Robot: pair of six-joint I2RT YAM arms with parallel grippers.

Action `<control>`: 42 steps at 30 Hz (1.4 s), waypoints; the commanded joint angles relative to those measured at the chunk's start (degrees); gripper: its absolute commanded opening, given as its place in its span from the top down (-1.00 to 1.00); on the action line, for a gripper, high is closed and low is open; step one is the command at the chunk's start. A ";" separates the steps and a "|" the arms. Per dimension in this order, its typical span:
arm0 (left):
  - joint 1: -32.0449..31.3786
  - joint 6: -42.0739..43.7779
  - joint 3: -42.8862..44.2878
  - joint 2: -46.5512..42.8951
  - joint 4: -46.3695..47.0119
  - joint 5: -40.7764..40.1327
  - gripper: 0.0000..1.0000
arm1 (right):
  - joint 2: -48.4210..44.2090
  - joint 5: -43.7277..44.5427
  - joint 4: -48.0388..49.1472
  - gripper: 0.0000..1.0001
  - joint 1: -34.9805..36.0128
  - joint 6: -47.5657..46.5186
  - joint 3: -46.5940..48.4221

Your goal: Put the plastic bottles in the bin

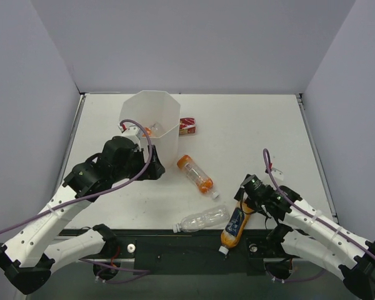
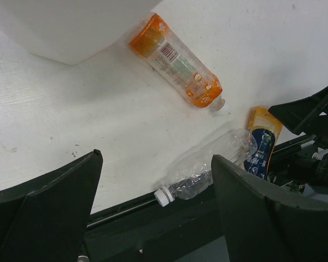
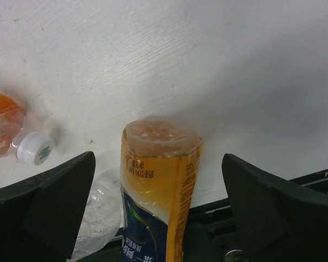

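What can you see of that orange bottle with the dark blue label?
The orange bottle is small and plastic-looking, with a dark blue label and white cap. It lies on its side at the table's near edge, cap end over the dark strip, base pointing away. The right tool, open, straddles its base without touching. The clear bottle lies close beside it.

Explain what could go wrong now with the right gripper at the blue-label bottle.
The blue-label bottle lies across the table's near edge; a nudge from the open right gripper could push it off. The clear bottle lies close beside it, so the closing jaws may catch it too.
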 commanded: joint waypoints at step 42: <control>-0.66 0.83 8.70 -2.62 -6.64 -14.39 -0.84 | 13.76 14.21 10.90 0.17 -9.81 -26.98 53.78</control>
